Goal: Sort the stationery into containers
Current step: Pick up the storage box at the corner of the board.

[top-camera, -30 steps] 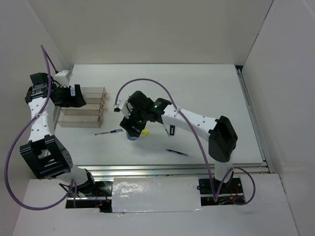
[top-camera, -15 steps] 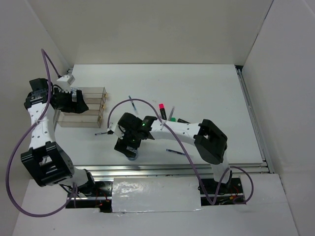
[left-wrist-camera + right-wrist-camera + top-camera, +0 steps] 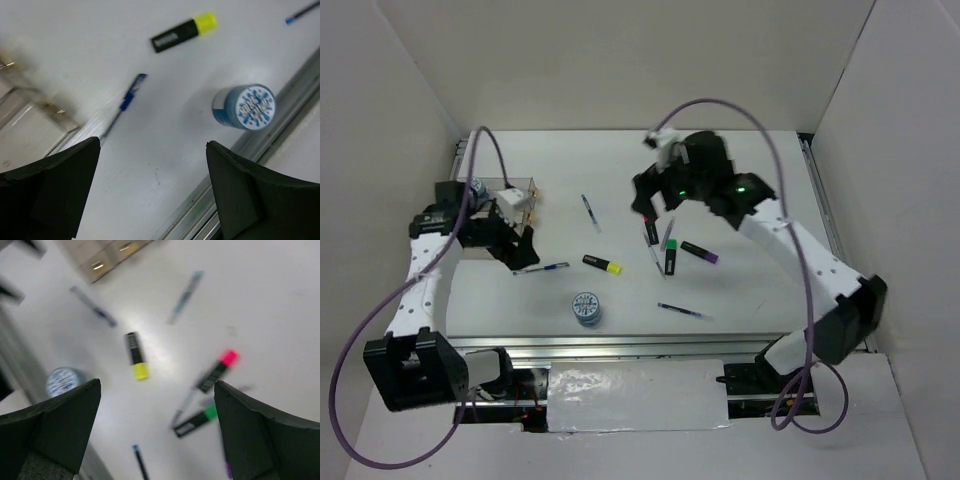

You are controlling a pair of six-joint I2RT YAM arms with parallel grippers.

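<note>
While both claws stood spread with nothing between their fingers, the left claw [image 3: 152, 145] hung just beside the clear compartmented plastic organizer box [image 3: 515, 190] and the right claw [image 3: 156, 385] above mid-surface. A yellow-capped black highlighter [image 3: 602, 264], a thin blue pen [image 3: 542, 268] and a round blue-white patterned tub [image 3: 587, 308] lay loose on the white surface [image 3: 570, 160], outside the box.

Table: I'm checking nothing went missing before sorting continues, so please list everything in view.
Highlighters: four, black with caps in yellow, pink, green and purple, mid-table.
Pens: five, blue-silver, scattered loose on the table.
Tub: one clearly seen, blue-white, near the front edge.
Organizer box: one, clear, far left.
Table: one, white, under everything.
Left gripper: open, black, beside the box.
Right gripper: open, black, above the highlighters.
</note>
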